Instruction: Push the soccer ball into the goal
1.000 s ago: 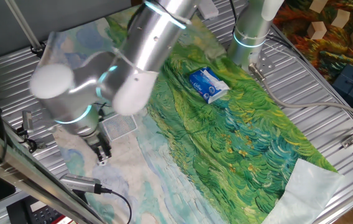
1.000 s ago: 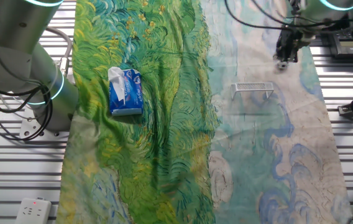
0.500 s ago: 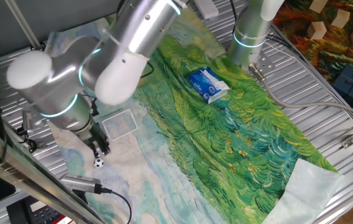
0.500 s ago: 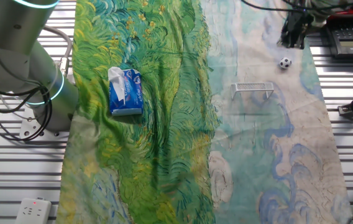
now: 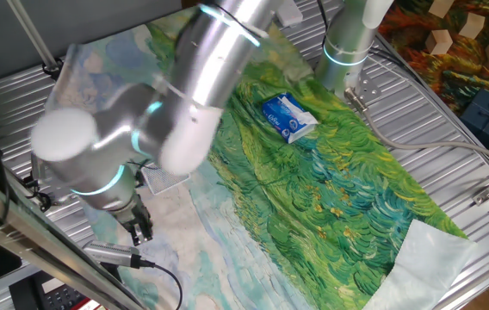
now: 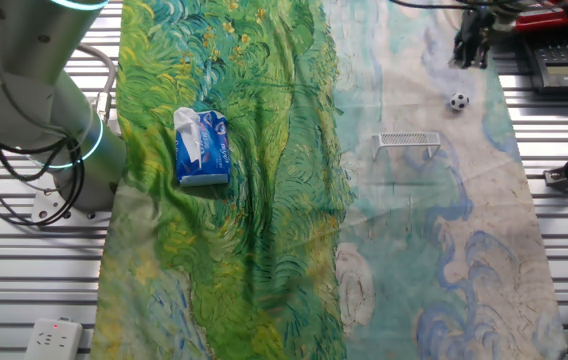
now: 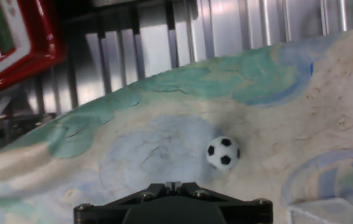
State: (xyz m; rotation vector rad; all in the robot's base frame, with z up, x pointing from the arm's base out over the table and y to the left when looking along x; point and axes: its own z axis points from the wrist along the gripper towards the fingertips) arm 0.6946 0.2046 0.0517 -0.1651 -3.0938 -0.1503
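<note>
Painted cloth: soccer ball near claw

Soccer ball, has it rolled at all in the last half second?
No. In the other fixed view the soccer ball sits at the same spot above and right of the goal, apart from the gripper.

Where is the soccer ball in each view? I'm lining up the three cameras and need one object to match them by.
One fixed view: not visible; the arm covers that corner.
The other fixed view: the soccer ball lies upper right on the pale cloth, above and right of the goal.
Hand view: the ball sits right of centre, just ahead of the gripper.
Shared landmark: the painted cloth under everything.
</note>
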